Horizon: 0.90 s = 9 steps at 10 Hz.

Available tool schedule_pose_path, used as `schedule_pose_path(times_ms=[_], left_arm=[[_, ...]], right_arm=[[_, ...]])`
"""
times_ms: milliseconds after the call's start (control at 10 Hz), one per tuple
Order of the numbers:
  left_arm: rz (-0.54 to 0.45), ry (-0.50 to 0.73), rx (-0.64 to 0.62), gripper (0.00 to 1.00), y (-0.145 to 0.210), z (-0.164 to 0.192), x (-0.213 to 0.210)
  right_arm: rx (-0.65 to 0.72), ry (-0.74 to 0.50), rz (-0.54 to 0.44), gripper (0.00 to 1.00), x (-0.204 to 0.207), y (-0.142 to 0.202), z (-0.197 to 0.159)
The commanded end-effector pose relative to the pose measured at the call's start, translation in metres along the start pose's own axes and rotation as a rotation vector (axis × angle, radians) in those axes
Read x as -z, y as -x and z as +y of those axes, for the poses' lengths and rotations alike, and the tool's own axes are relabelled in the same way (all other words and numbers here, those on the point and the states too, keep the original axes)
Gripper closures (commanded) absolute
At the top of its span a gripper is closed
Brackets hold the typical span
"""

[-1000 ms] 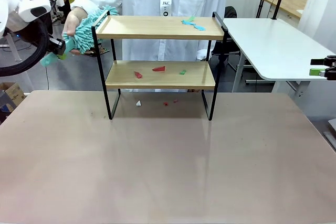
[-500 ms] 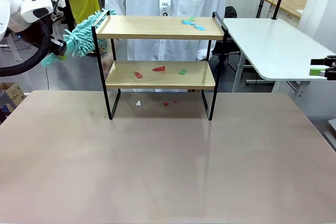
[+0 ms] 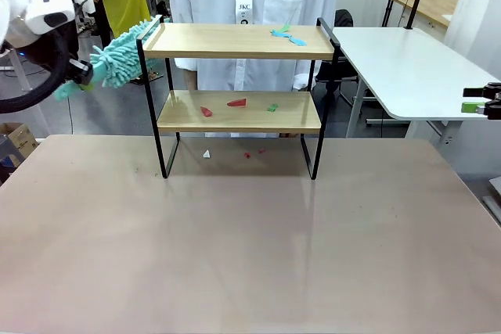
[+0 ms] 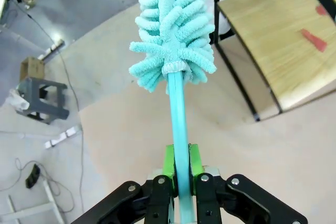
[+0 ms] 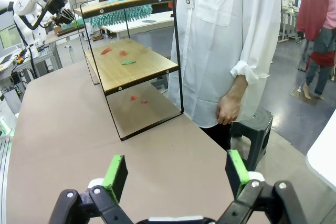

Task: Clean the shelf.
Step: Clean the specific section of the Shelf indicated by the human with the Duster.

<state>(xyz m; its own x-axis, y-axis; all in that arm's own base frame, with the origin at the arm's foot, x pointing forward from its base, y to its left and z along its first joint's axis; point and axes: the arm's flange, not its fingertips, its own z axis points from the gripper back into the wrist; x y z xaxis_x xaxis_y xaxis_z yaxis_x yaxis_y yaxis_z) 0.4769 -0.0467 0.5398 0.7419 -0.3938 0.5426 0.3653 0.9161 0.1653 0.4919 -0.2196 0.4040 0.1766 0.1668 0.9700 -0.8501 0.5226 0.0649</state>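
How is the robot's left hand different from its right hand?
The left gripper is shut on the handle of the fluffy teal duster; the right gripper is open and holds nothing. The left gripper is raised beside the top board of the shelf, while the right gripper sits far off to the shelf's right. Both are black with green pads.

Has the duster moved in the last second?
Yes: the duster has dropped slightly and drifted left, away from the shelf and its top-left corner.
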Motion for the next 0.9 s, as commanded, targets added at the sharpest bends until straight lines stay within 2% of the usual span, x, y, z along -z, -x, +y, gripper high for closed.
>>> schedule_pose_path(times_ms=[0,100,200,400,600,800], left_arm=[[0.088,-0.044,0.179,0.87,0.014,0.017,-0.042],[0.163,-0.093,0.288,0.87,0.020,0.015,-0.060],[0.208,-0.086,0.373,0.87,0.027,0.016,-0.075],[0.346,-0.206,0.500,0.87,0.043,0.021,-0.104],[0.511,-0.193,0.736,0.87,0.058,0.019,-0.124],[0.611,-0.100,0.923,0.87,0.074,0.011,-0.140]], right_arm=[[-0.007,-0.002,0.002,0.00,0.001,-0.003,0.001],[-0.007,-0.002,0.002,0.00,0.001,-0.003,0.001],[-0.007,-0.002,0.002,0.00,0.001,-0.003,0.001],[-0.007,-0.002,0.002,0.00,0.001,-0.003,0.001],[-0.007,-0.002,0.002,0.00,0.001,-0.003,0.001],[-0.007,-0.002,0.002,0.00,0.001,-0.003,0.001]])
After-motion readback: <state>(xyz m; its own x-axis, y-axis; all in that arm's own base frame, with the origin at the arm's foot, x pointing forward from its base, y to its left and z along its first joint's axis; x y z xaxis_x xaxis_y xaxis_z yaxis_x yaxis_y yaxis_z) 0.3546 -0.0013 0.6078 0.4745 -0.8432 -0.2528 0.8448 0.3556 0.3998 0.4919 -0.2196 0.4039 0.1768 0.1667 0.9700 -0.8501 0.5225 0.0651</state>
